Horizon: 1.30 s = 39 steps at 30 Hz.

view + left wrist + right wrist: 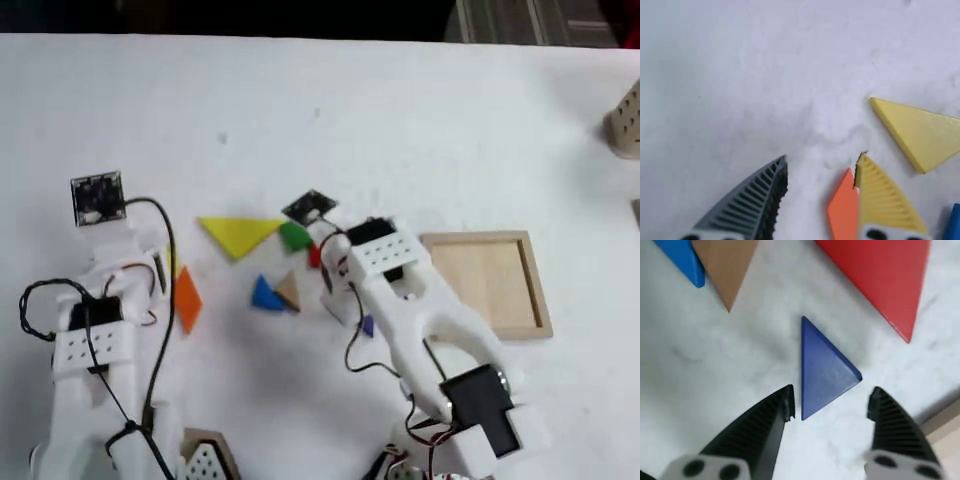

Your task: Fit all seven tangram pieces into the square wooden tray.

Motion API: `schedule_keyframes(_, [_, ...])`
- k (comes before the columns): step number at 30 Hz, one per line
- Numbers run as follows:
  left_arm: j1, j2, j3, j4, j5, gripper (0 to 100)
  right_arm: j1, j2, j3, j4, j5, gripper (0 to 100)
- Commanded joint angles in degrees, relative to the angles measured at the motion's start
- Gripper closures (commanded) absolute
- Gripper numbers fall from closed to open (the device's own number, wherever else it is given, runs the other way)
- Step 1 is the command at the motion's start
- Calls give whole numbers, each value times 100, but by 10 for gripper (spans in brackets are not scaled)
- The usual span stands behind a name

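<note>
Right claw (832, 404): jaws spread wide, gripping nothing. It is low over the table (400, 120) with the navy triangle (822, 367) lying flat between its fingers. One fingertip (786, 402) is just beside the triangle's nearest corner; the other is apart from it. Beyond the navy piece lie the red triangle (880, 275), the tan triangle (725, 265) and the blue triangle (682, 257) — tan and blue edge to edge. A strip of the tray's rim shows at the claw's side.

Left claw (822, 160): also open, nothing held, one grey finger and one yellow finger over bare table. The orange piece (842, 210) lies right against the yellow finger's inner side; contact cannot be told. The yellow triangle (920, 132) is near, farther out.

High view — tray (490, 275) lies flat on the right arm's outer side, with no piece in it. All the pieces are on the table. The yellow triangle touches the green piece (294, 237) at one tip, and red is just beside green. Blue and tan are paired in the middle. Orange is next to the left arm. Navy peeks out under the right arm.
</note>
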Motion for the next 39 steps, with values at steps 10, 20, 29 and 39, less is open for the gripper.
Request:
schedule_keyframes(10, [-31, 4, -290, -97, 62, 753, -303, -312, 668, -708, 141, 687])
schedule_keyframes(20, [110, 4, -202, -105, 53, 753, 75, -312, 747, -1420, 141, 690])
schedule_keyframes(29, [110, 4, -202, -105, 53, 754, 48, 268, 422, -1015, 141, 829])
schedule_keyframes(39, [119, 4, -202, -105, 53, 753, 66, 303, 413, -840, 141, 776])
